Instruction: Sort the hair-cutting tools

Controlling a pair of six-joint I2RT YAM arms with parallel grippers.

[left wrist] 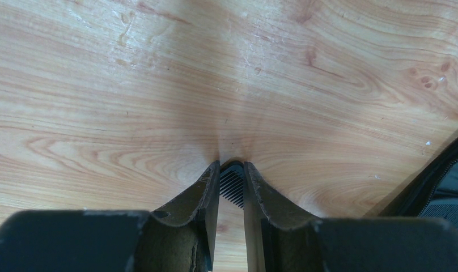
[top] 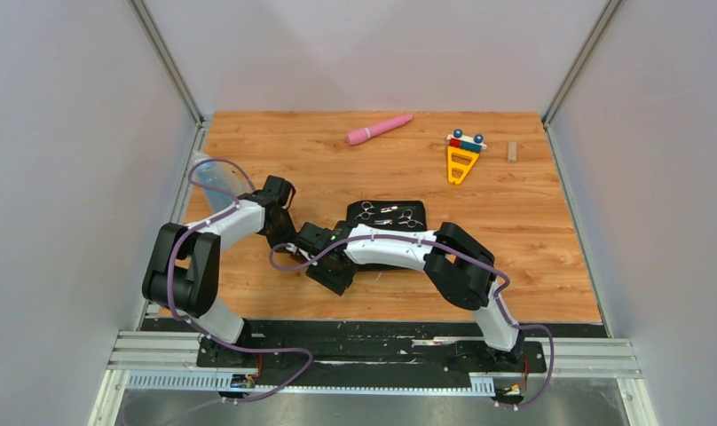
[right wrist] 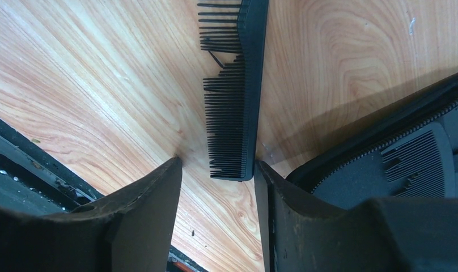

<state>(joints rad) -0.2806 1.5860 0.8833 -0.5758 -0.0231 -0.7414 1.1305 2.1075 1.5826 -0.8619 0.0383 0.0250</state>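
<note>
In the left wrist view my left gripper is shut on the toothed end of a black comb, close above the wooden table. In the right wrist view my right gripper is open, its fingertips either side of the near end of a black comb lying flat on the table. I cannot tell whether it is the same comb. In the top view both grippers meet left of the black zip case, and the combs are hidden. Several silver scissors lie on the case.
A pink wand lies at the back centre. A yellow toy and a small wooden block are at the back right. A clear plastic object sits by the left wall. The case edge is just right of my right fingers.
</note>
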